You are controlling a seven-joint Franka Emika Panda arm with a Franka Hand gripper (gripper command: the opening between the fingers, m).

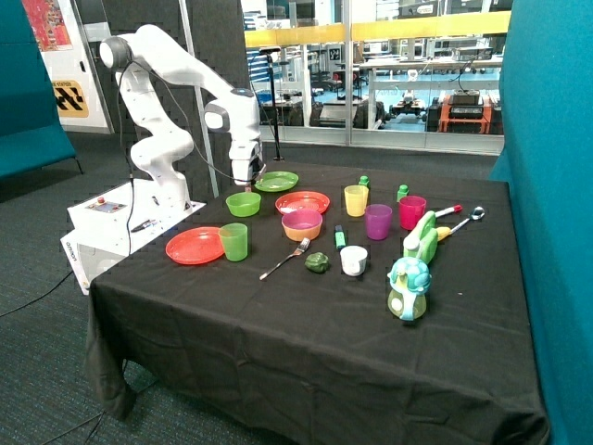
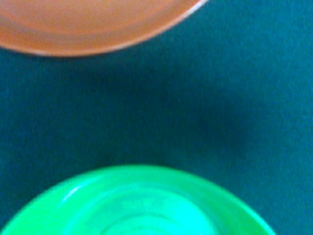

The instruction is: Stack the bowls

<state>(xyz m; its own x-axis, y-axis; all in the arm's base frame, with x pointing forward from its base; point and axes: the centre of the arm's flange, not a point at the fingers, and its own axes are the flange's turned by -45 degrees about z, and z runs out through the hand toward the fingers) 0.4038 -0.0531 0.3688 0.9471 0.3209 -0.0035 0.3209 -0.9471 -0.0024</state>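
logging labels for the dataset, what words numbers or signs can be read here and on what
No text reads clearly in either view.
Robot base box: small marks on its side, too small to read.
Wall sign: yellow and black pattern, no readable words.
Poster: red, print too small.
Toys, cups, plates and bowls on the table: no visible labels.
Tool above the green bowl: no markings seen.
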